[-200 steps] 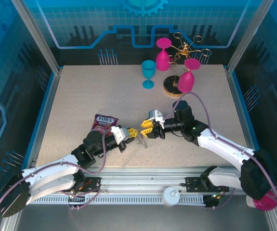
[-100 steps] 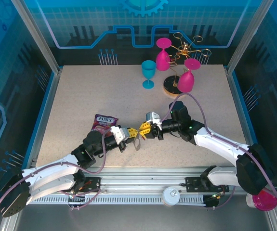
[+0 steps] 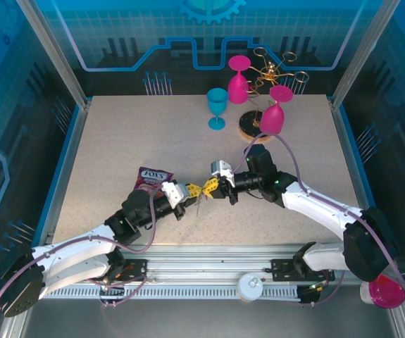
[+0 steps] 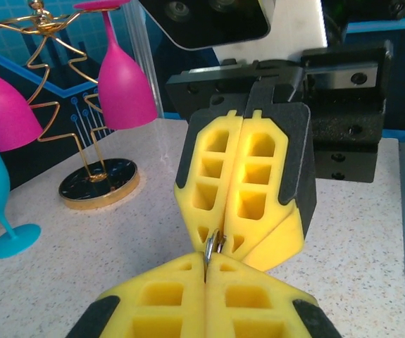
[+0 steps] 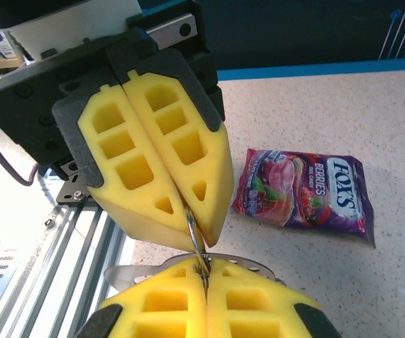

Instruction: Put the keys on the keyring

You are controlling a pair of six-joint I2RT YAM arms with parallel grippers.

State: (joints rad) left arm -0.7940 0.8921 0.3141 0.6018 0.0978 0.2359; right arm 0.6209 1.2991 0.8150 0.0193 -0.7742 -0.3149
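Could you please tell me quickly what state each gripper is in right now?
Left gripper: closed, pinching a thin silver wire ring at its fingertips.
Right gripper: closed on the same wire ring, tip to tip.

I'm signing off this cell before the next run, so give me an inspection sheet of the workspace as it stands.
surface: speckled beige table, flat.
job's things: keyring, grey loop under the meeting fingertips; its silver wire ring is pinched between both hands.
clutter: purple sweets packet beside the left arm; teal goblet and gold wire rack carrying pink goblets at the far edge.
hands: left hand and right hand both shut, tip to tip on the wire ring.
cables: mauve cable arcs over the right arm.
surroundings: blue printed panels, aluminium frame.
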